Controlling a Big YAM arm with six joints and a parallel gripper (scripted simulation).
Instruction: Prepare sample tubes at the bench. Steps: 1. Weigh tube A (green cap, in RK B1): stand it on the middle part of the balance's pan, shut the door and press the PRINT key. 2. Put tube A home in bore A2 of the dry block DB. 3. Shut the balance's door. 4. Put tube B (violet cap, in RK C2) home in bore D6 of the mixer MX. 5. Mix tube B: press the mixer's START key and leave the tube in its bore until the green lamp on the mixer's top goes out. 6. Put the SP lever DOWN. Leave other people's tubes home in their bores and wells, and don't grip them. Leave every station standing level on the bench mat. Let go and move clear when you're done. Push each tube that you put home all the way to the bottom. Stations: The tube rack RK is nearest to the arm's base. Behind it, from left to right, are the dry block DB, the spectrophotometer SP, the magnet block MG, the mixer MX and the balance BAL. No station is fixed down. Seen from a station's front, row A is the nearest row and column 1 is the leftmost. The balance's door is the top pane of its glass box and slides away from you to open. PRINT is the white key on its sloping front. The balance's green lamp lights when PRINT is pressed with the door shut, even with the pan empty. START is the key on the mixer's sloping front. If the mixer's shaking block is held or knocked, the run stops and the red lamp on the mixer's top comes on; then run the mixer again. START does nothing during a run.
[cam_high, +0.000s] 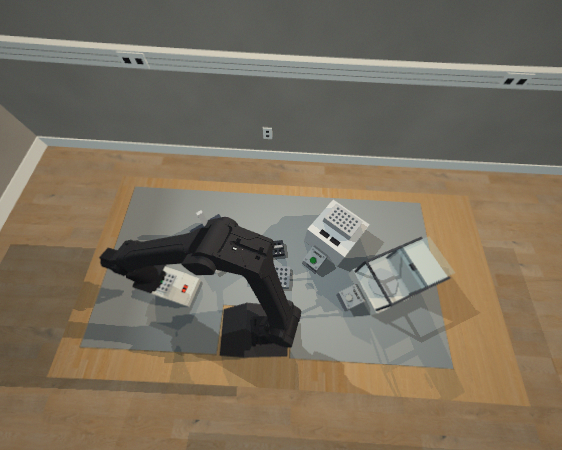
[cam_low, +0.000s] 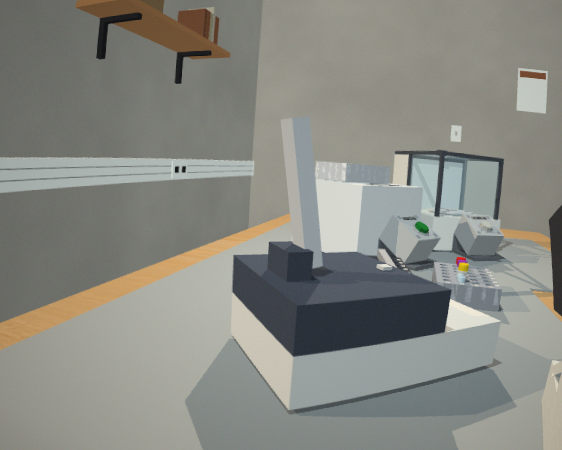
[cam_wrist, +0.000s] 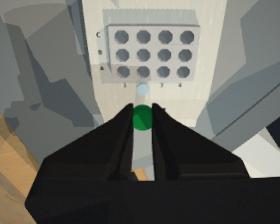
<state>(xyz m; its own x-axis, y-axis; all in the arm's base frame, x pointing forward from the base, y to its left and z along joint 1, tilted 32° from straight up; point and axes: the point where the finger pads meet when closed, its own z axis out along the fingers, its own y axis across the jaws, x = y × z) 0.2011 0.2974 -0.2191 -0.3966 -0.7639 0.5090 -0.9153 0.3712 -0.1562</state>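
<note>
Top view: I'm over the dry block (cam_high: 176, 296) (cam_wrist: 200, 107), the balance (cam_high: 378, 302) (cam_low: 450, 235) far right of my gripper (cam_high: 145, 280) (cam_wrist: 142, 112), its door apparently still to shut. Exterior: violet-capped tube B (cam_low: 462, 261) seems racked, mixing ahead; the SP lever (cam_low: 303, 190) stands up. Wrist: I'm pinching green-capped tube A (cam_wrist: 142, 117) before row A, unseated; weighing, I can't confirm.

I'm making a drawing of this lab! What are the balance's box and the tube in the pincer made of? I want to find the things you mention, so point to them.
The balance's box (cam_high: 376, 298) (cam_low: 470, 187) looks like clear glass in dark, dull frames: you can see right through its sides. Tube A (cam_wrist: 143, 90), held in the pincer (cam_wrist: 142, 112), is probably plastic, with a smooth green cap and a pale tip, though it could be glass.
</note>
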